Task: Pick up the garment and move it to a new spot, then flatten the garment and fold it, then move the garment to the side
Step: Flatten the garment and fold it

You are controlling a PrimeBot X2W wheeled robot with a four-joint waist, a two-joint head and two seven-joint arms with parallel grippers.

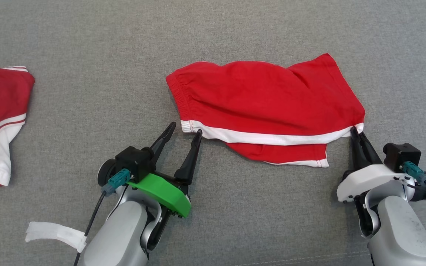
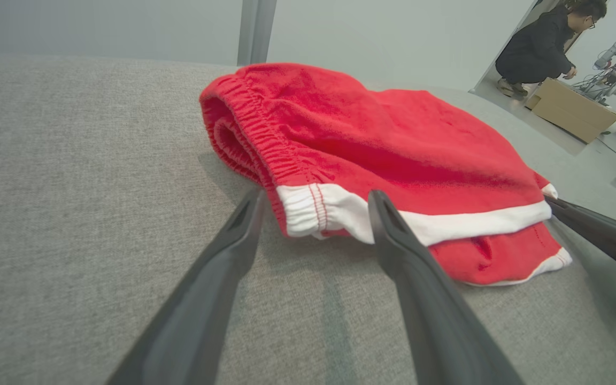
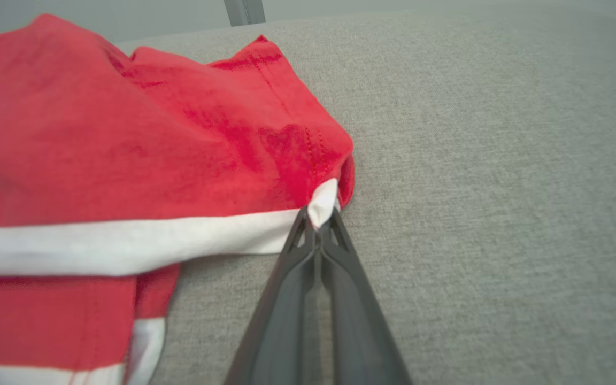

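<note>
1. The red shorts (image 1: 264, 99) lie folded on the grey fabric surface (image 1: 235, 229), near the head view's centre, with the long axis running 9 to 3 o'clock.
2. The gathered elastic waistband (image 1: 178, 92) is at 9 o'clock and the leg hems at 3 o'clock.
3. A white stripe (image 1: 272, 138) edges the 6 o'clock side, and a lower red layer pokes out toward 5 o'clock.
4. The cloth is lightly wrinkled, and its 4 o'clock corner is drawn to a point.

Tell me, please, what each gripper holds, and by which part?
The right gripper pinches the red shorts by a white-striped corner; the left gripper, open, holds nothing.
</note>
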